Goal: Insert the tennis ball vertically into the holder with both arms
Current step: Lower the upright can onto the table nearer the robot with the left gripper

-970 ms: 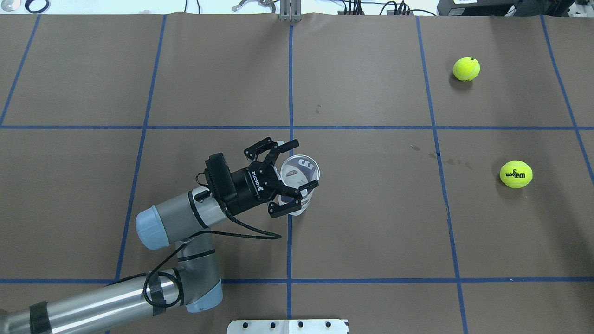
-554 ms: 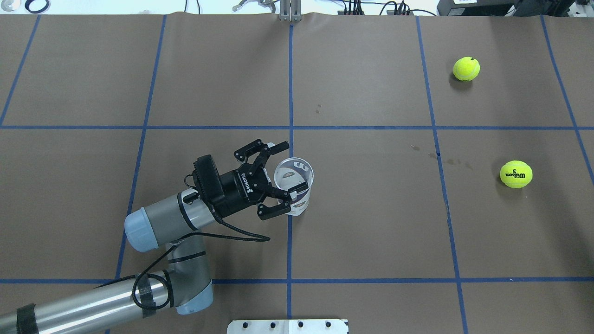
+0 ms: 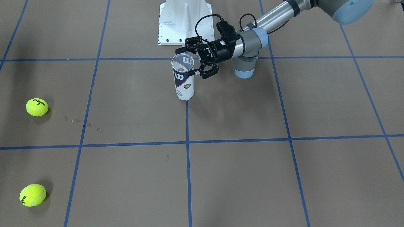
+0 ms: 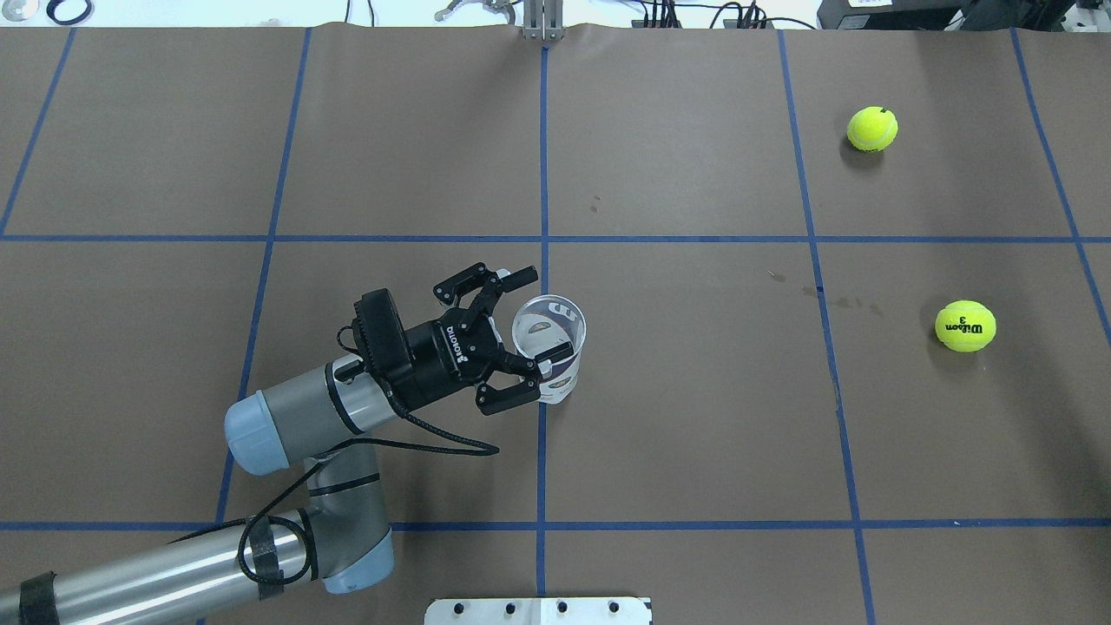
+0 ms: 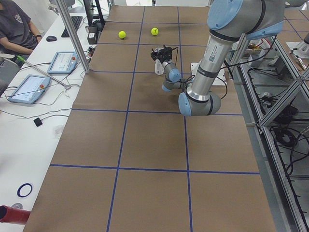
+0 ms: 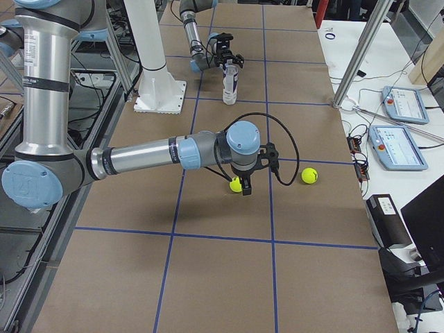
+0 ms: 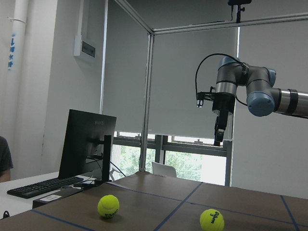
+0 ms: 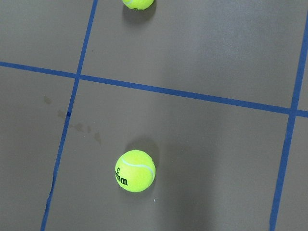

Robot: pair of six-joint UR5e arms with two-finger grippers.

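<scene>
The holder stands upright on the table, mouth up, with the left claw spread apart at its rim, while the Wilson ball lies well apart to the right, nearer the right claw, whose state I cannot tell.

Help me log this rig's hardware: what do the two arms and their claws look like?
Both the left arm and the right arm are silver tubes with grey joints, light-blue caps and black bands. A black cable loops at each wrist. The left claw is black and two-fingered, with white ROBOTIQ lettering. The right claw is black too; its details are too small to tell.
</scene>
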